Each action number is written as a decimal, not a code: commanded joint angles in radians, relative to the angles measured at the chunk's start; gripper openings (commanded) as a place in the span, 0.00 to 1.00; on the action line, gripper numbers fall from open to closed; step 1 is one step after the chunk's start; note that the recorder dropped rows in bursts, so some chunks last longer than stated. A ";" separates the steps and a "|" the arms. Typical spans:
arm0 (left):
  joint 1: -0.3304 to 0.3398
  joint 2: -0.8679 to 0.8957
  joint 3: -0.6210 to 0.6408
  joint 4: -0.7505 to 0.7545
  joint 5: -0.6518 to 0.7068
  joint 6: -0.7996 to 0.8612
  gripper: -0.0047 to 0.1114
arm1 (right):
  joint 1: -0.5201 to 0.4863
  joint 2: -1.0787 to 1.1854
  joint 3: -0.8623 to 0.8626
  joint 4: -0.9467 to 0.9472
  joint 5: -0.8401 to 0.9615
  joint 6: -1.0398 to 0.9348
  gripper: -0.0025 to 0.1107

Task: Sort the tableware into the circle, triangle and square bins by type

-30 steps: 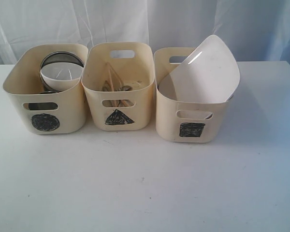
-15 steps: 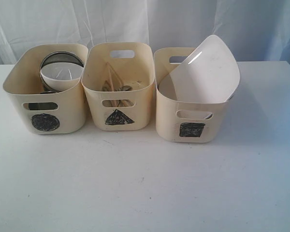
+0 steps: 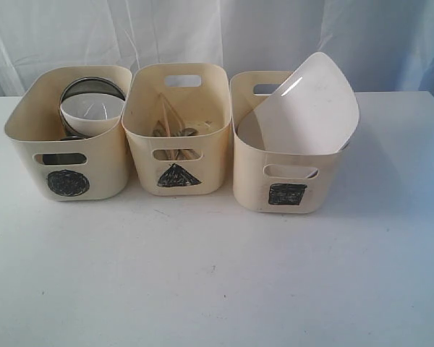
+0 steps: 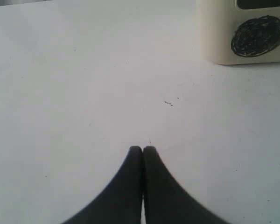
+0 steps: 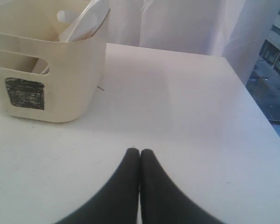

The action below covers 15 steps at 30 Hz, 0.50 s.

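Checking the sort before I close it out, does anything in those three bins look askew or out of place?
Only the large square white plate: it leans tilted in the square-marked bin, its upper corner jutting well above the rim rather than lying flat. Nothing else stands out.

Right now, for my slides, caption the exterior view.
Sorting done: circle bin, triangle bin, square bin with plate sticking out.

The exterior camera looks down slightly across the table from in front, middling near, centred by the triangle bin; the left wrist camera sits low and close over the tabletop, sharing the circle bin; the right likewise shares the square bin.
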 commanded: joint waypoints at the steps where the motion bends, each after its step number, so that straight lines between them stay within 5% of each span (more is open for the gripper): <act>1: -0.006 -0.004 0.005 -0.011 -0.003 -0.003 0.04 | -0.059 -0.008 0.002 -0.002 -0.011 -0.003 0.02; 15: -0.006 -0.004 0.005 -0.011 -0.003 -0.003 0.04 | -0.168 -0.008 0.002 -0.002 -0.009 -0.003 0.02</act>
